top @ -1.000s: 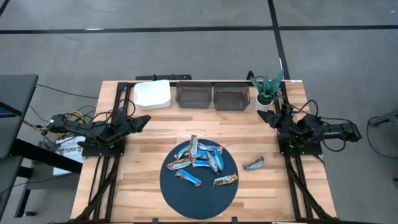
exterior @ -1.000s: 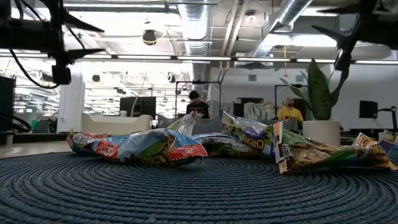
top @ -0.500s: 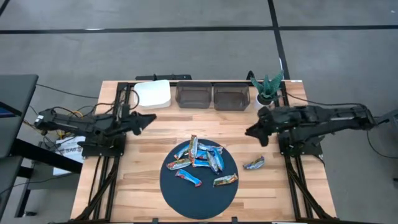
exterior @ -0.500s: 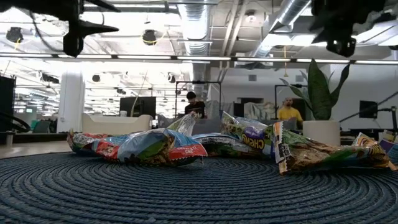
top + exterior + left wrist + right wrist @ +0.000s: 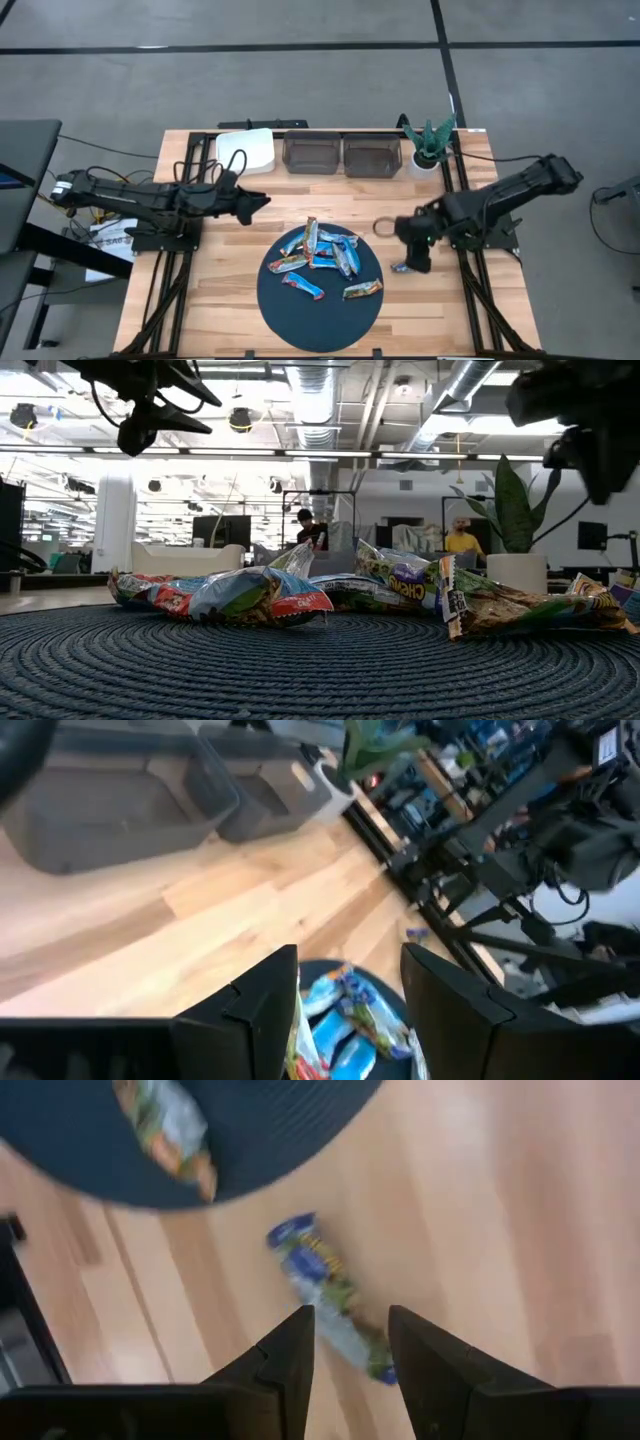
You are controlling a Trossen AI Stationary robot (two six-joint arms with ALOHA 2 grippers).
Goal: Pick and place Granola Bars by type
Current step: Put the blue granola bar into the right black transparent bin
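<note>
Several foil-wrapped granola bars [image 5: 318,255], blue, red-orange and tan, lie piled on a round dark blue mat [image 5: 320,315]. In the low view the pile [image 5: 300,595] lies flat on the woven mat. One blue-and-green bar [image 5: 325,1295] lies alone on the wood to the right of the mat. It is partly hidden under my right gripper [image 5: 415,250] in the high view. My right gripper [image 5: 350,1320] is open and points down over this bar without touching it. My left gripper [image 5: 258,201], also open [image 5: 350,960], hovers left of the mat's far side.
Two dark clear bins [image 5: 338,154] and a white square container [image 5: 245,150] stand along the far edge. A small potted plant [image 5: 430,142] stands at the far right corner. Bare wood shows between the bins and the mat. People sit in the room beyond the table [image 5: 312,525].
My right arm has swung from its place at the table's right edge toward the near edge and the mat, tipping its gripper down over the lone bar. My left gripper has reached out to the right, toward the mat. No bar has moved.
</note>
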